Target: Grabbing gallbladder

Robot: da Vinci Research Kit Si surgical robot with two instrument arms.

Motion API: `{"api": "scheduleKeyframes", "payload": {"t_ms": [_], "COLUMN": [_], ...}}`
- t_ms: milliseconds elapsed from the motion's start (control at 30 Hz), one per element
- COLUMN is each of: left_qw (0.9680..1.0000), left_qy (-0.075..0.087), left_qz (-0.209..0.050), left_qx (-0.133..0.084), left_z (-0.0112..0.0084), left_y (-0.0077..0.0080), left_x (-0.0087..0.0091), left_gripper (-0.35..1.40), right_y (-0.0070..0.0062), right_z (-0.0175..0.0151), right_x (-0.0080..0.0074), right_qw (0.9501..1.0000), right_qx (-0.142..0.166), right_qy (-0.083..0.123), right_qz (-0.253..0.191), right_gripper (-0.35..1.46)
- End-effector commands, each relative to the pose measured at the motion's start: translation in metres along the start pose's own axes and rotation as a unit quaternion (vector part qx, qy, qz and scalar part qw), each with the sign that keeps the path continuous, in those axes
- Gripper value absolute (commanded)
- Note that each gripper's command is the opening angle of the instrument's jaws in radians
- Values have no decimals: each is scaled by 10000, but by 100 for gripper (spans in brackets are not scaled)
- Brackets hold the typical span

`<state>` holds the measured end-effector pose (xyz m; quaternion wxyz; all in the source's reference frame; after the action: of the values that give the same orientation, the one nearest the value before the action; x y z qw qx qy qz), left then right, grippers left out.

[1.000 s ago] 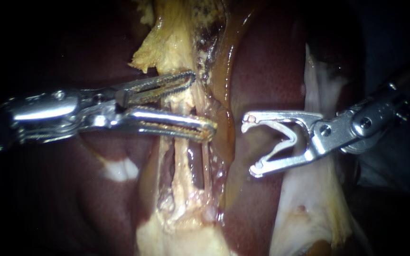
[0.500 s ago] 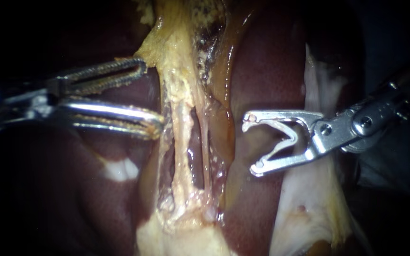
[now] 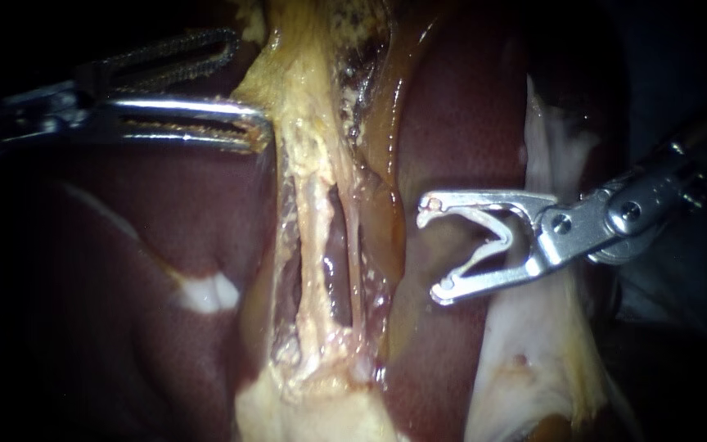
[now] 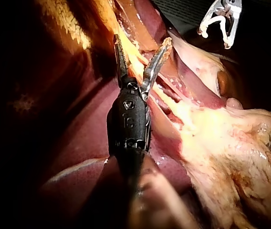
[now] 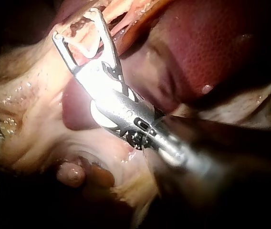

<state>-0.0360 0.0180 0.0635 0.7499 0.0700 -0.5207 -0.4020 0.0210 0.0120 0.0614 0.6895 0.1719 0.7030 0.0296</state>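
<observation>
A yellowish band of tissue runs top to bottom between two dark red lobes of liver. It widens at the top into what looks like the gallbladder and thins below into stringy tubes. My left instrument lies at the upper left with its toothed jaws open, and the lower jaw's tip rests at the yellow tissue's left edge. From its wrist, the left instrument straddles a yellow strand without closing on it. My right instrument hangs open over the right lobe, holding a white V-shaped clip between its jaws, and shows the same as right instrument.
A pale whitish sheet of tissue lies under the right instrument's shaft. Brown fluid lines the band's right side. A lumpy pale yellow mass sits at the band's lower end. My right instrument shows beyond the left jaws.
My left instrument has pulled back left off the stringy tubes and risen to the wider yellow tissue at the top, jaws still open. The right instrument has not moved.
</observation>
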Motion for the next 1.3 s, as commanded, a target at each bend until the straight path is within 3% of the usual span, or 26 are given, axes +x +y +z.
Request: {"api": "scheduleKeyframes", "payload": {"t_ms": [33,233,500,867,1033,1300], "left_qw": [10000,9999,9998,9993,9990,9986], "left_qy": [19,150,179,208,299,351], "left_qz": [-7,-80,-72,-114,-104,-158], "left_qx": [13,-13,-3,-295,-330,-354], "left_z": [5,21,29,19,25,30], "left_y": [-3,-6,11,27,25,23], "left_x": [3,16,24,18,30,32], "left_gripper": [61,56,56,61,61,61], "right_y": [0,-1,-1,-1,-1,-1], "right_z": [0,0,0,0,0,0], "right_x": [0,1,1,1,1,1], "right_qw": [10000,10000,10000,10000,10000,10000], "right_qx": [2,4,5,5,4,4], "right_qy": [-1,0,1,1,1,1], "right_qz": [-1,-2,-2,-1,-1,-1], "right_gripper": [49,49,49,49,49,49]}}
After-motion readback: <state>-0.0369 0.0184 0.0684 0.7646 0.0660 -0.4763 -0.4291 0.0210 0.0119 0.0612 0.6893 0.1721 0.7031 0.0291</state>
